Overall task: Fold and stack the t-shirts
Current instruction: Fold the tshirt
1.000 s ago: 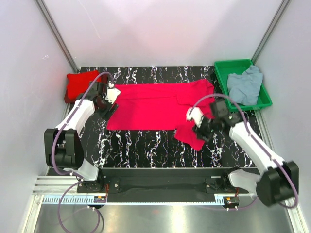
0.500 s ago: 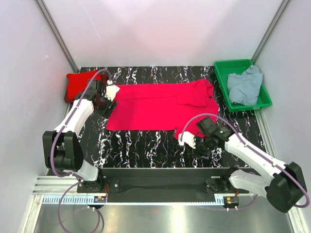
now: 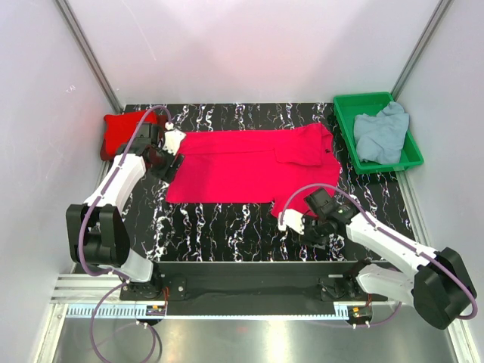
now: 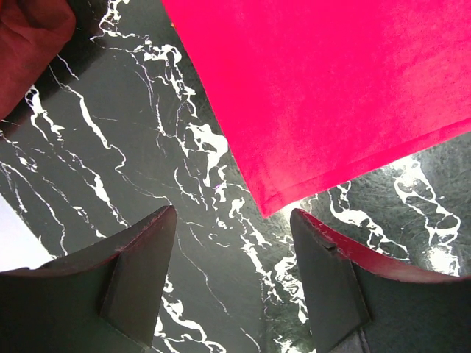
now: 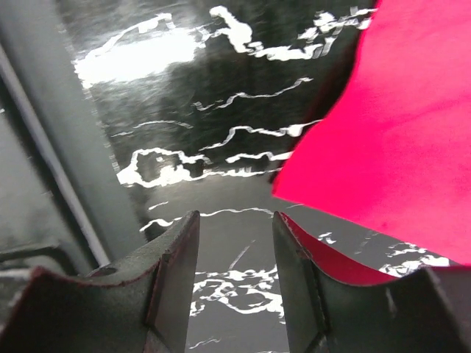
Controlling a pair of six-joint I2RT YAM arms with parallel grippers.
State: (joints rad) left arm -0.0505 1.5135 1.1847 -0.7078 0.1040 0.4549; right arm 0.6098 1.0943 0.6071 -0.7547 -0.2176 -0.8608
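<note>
A bright red t-shirt [image 3: 242, 162] lies spread flat across the black marbled table. Another red t-shirt [image 3: 121, 132] sits folded at the far left, and a pale grey-blue t-shirt [image 3: 380, 132] is bunched in the green tray. My left gripper [image 3: 162, 157] hovers at the spread shirt's left edge. In the left wrist view it [image 4: 232, 243] is open over bare table, a corner of the red t-shirt [image 4: 331, 88] just beyond its tips. My right gripper [image 3: 304, 224] sits low by the shirt's near right flap. It [image 5: 235, 243] is open and empty, the red cloth [image 5: 397, 147] to its right.
The green tray [image 3: 363, 97] stands at the back right corner. The folded red t-shirt [image 4: 29, 44] shows at the top left of the left wrist view. A grey rail [image 5: 44, 147] along the table's near edge runs close to my right gripper.
My right gripper has swung from the shirt's near right flap down toward the table's near edge; the flap now lies partly hidden by the gripper. My left gripper has barely shifted.
</note>
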